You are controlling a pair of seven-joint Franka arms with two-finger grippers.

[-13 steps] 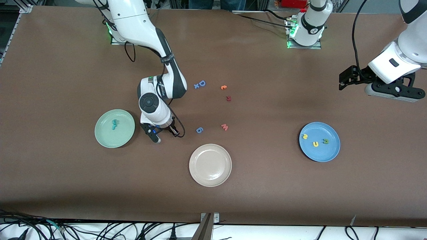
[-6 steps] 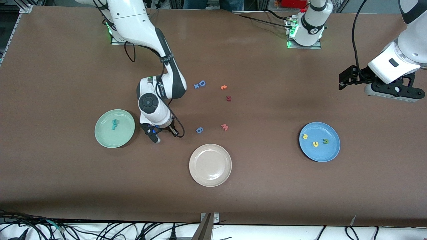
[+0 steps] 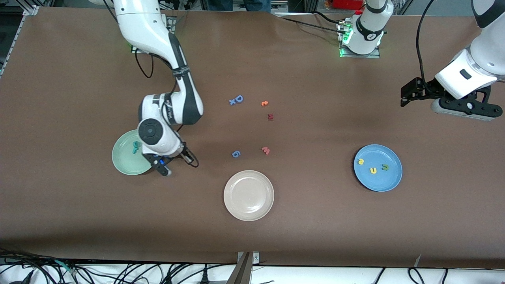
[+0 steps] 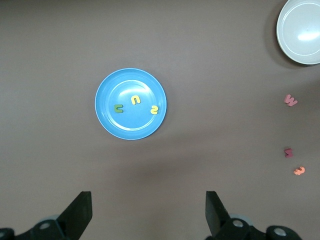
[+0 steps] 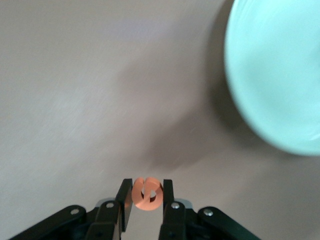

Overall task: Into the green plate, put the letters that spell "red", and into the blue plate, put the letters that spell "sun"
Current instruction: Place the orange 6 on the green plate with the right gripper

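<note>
foam this thin looks featherlight and squashy, so the right gripper point(image 5: 145, 196) pinches the orange e point(image 5: 146, 193) lightly across its edges, just beside the green plate point(image 3: 123, 163), while the left gripper point(image 4: 147, 212) waits, jaws apart.

Brown table point(image 3: 79, 221) bearing green plate point(image 3: 124, 163), cream plate point(image 3: 248, 195), blue plate point(image 3: 378, 168), scattered foam letters point(image 3: 265, 150).

right gripper point(image 5: 145, 194) pinched shut, apparently airborne; left gripper point(image 4: 148, 212) waits, spread wide.
</note>
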